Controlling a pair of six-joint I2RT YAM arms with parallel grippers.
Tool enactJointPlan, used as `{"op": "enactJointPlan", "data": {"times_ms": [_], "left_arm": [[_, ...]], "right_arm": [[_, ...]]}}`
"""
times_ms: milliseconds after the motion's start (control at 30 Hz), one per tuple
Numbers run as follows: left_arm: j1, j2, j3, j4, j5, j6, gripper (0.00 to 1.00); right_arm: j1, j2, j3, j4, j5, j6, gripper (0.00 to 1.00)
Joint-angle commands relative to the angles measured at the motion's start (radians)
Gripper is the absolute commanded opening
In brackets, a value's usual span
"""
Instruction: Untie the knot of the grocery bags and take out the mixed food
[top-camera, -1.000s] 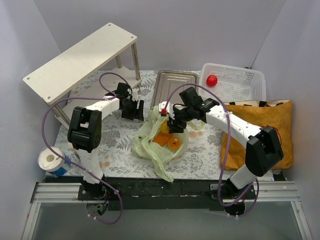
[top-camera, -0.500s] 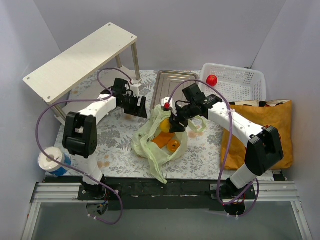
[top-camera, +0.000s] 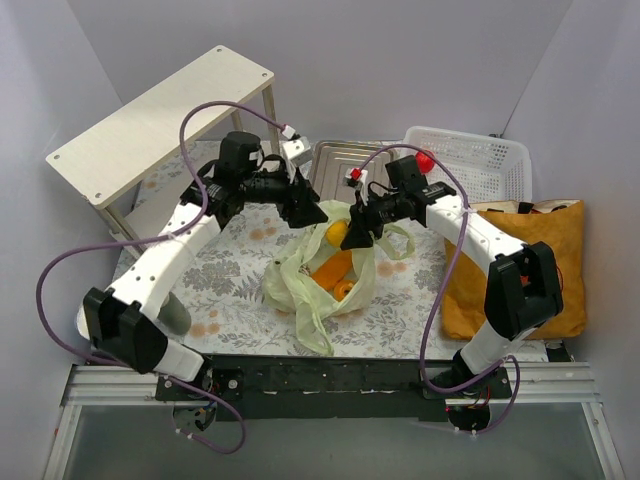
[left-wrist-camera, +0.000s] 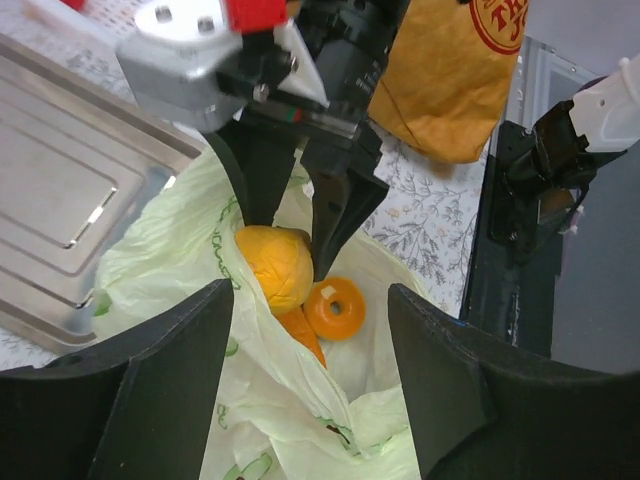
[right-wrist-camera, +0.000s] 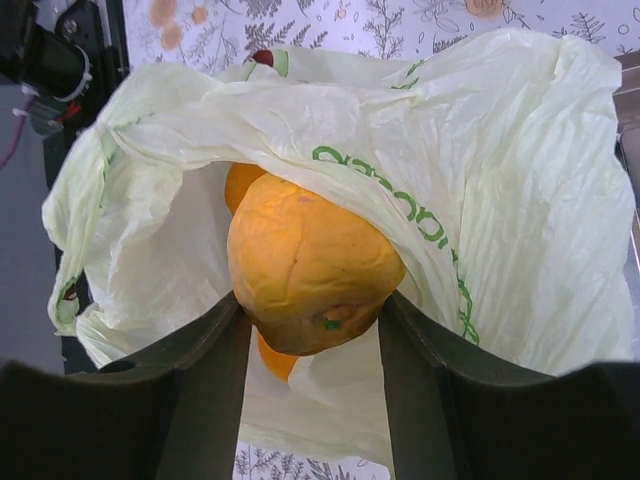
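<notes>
Left tool (top-camera: 305, 210): wide and empty at the green bag's (top-camera: 290, 285) 11 o'clock; you could snag its film.
Orange (right-wrist-camera: 305, 260): in the bag's 12 o'clock mouth, film draped over it; lifting may drag the bag.
Right tool (right-wrist-camera: 310, 300): clamped on the orange; your hold could slip.

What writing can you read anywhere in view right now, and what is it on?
"TR": the first letters in the round red logo on the mustard-orange tote; the frame edge cuts off the rest.
Green print on the pale green plastic bag: creased and folded, not readable.
No other text is legible.
</notes>
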Motion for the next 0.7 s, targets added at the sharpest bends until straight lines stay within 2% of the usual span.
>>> {"op": "enactJointPlan", "data": {"times_ms": [0, 167, 400, 567, 667], "left_arm": [[0.002, 0.113, 0.062, -0.108, 0.089, 0.053, 0.61], [0.002, 0.192, 0.058, -0.060, 0.117, -0.025, 0.61], [-0.015, 0.259, 0.081, -0.046, 0.149, -0.053, 0.63], [-0.034, 0.282, 0.073, -0.039, 0.145, -0.059, 0.65], [-0.049, 0.304, 0.076, -0.035, 0.096, -0.062, 0.66]], "right_arm": [[-0.040, -0.003, 0.014, 0.105, -0.098, 0.151, 0.40], [-0.065, -0.021, 0.004, 0.125, -0.133, 0.176, 0.40], [-0.072, -0.054, -0.046, 0.179, -0.147, 0.236, 0.42], [-0.072, -0.058, -0.048, 0.217, -0.122, 0.253, 0.43], [-0.071, -0.060, -0.045, 0.228, -0.124, 0.260, 0.43]]}}
